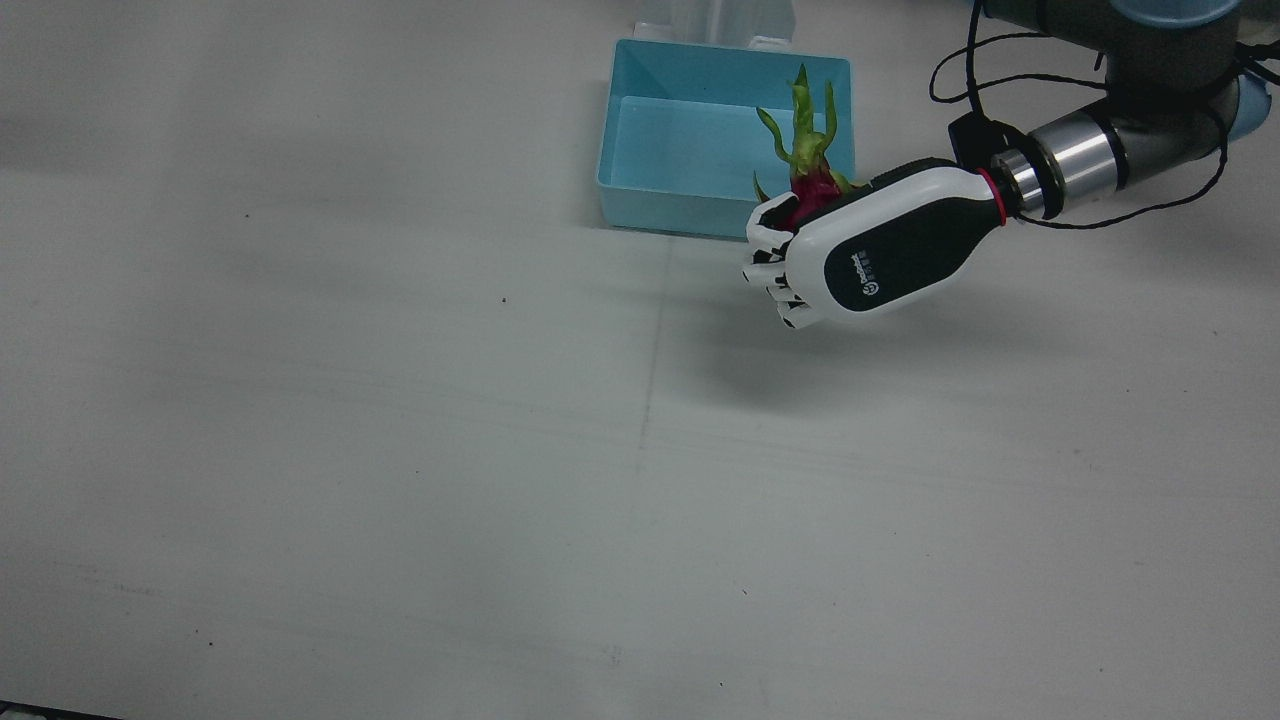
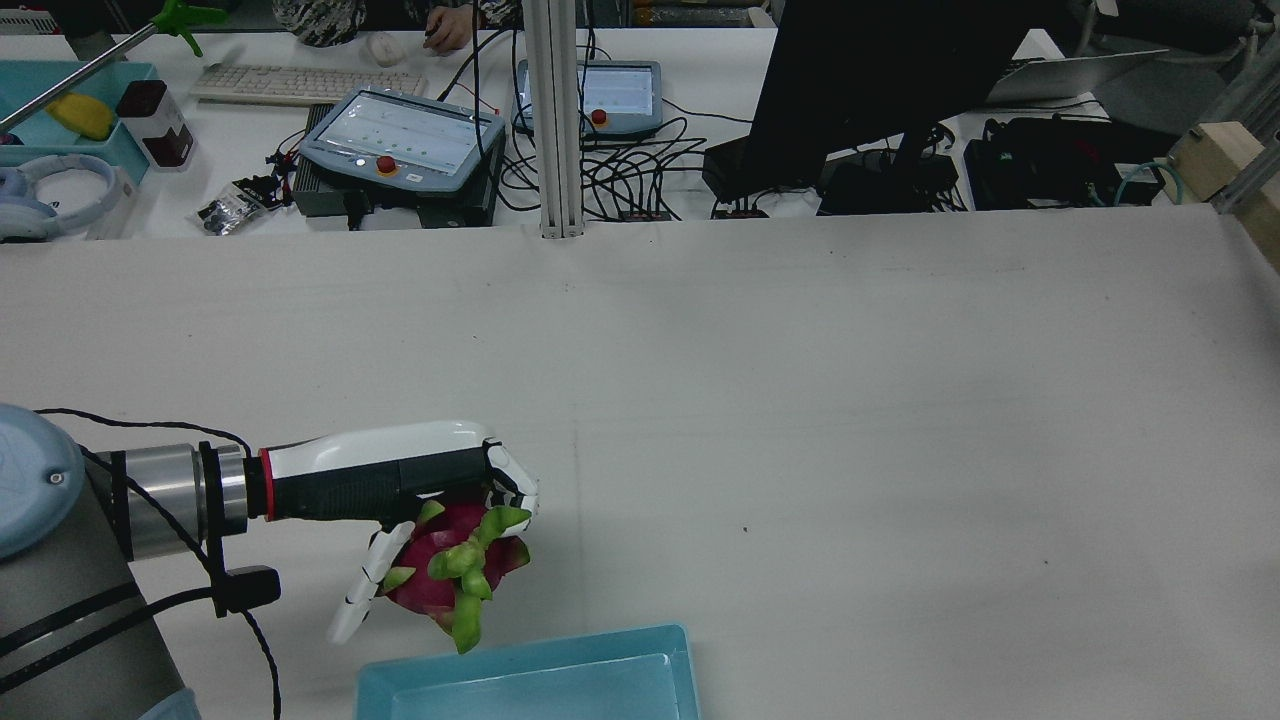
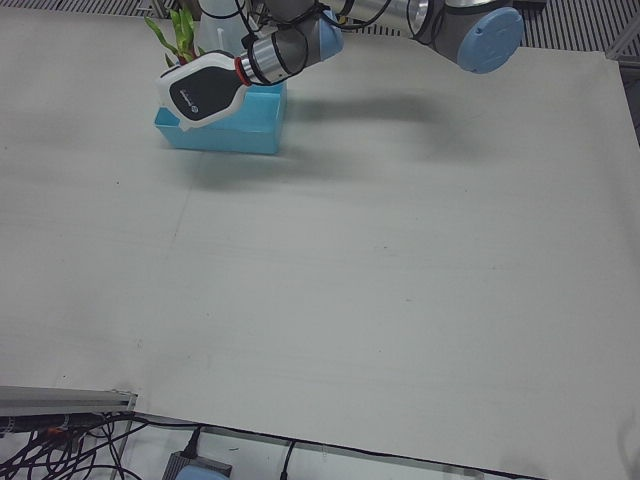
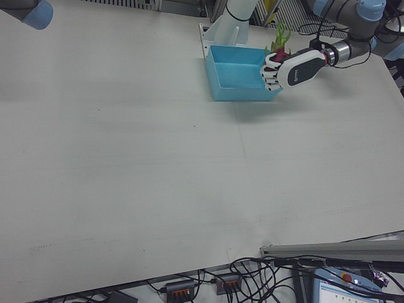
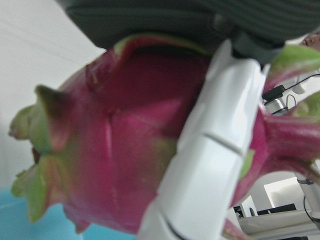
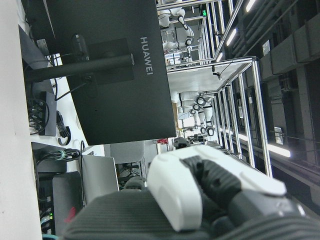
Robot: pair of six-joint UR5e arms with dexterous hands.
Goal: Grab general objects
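My left hand (image 1: 880, 250) is shut on a dragon fruit (image 1: 810, 185), magenta with green leafy scales. It holds the fruit in the air at the right front corner of a light blue bin (image 1: 700, 130). The rear view shows the hand (image 2: 400, 480) gripping the fruit (image 2: 450, 565) from the side, just before the bin's rim (image 2: 520, 665). The left hand view is filled by the fruit (image 5: 125, 150) with a white finger (image 5: 210, 165) across it. The right hand shows only in its own view (image 6: 210, 195), raised off the table, holding nothing visible.
The blue bin (image 3: 225, 135) stands near the robot's side of the white table, and looks empty inside. Behind the table in the rear view stand a black monitor (image 2: 870, 80), teach pendants (image 2: 400, 135) and cables.
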